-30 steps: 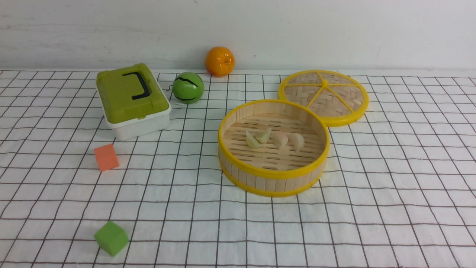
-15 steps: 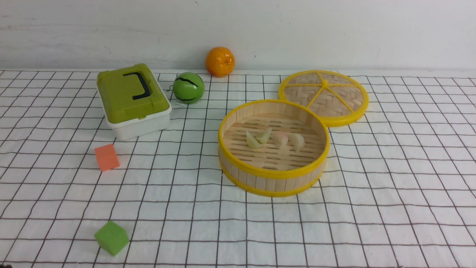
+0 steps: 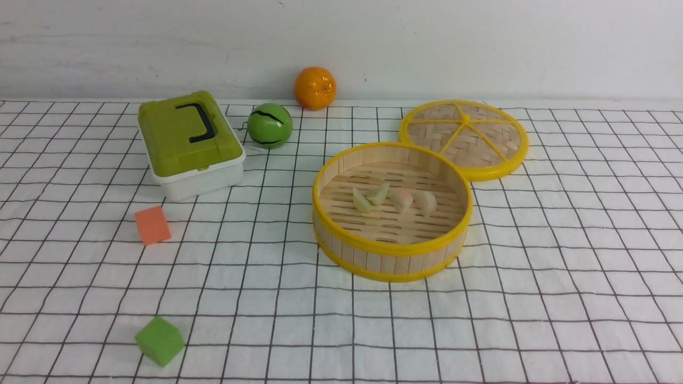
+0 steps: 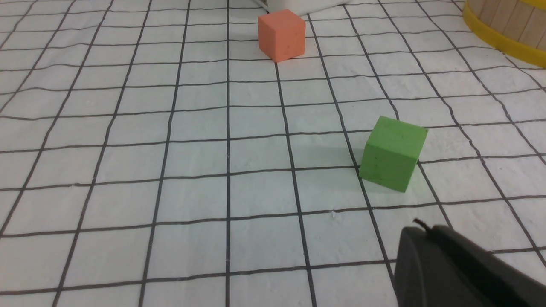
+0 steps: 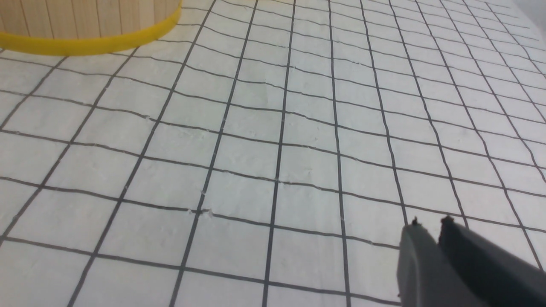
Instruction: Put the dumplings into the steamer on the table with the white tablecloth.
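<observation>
On the white tablecloth (image 3: 560,256) that covers the table (image 3: 64,277), a green-lidded white box (image 3: 189,143) with a black handle sits at the far left, a green striped ball (image 3: 270,125) just beside it and an orange (image 3: 315,87) behind, close to the wall. An orange cube (image 3: 152,225) lies in front of the box and a green cube (image 3: 159,341) nearer the robot, the two well apart. The flat woven lid (image 3: 465,137) with yellow spokes lies behind the steamer (image 3: 392,255) on its right, their rims touching or nearly so. Nothing stands over the steamer's open top. Neither arm shows in the front view. In the left wrist view the left gripper (image 4: 420,228) hangs above bare cloth with its fingers pressed together, holding nothing, the green cube near it. In the right wrist view the right gripper (image 5: 428,222) has its fingers parted by a thin slit, nothing between them, over bare cloth well apart from the steamer's yellow base rim. The dumplings (image 3: 395,199), two pale green and two pinkish-white, lie in a row on the slatted floor inside the steamer
</observation>
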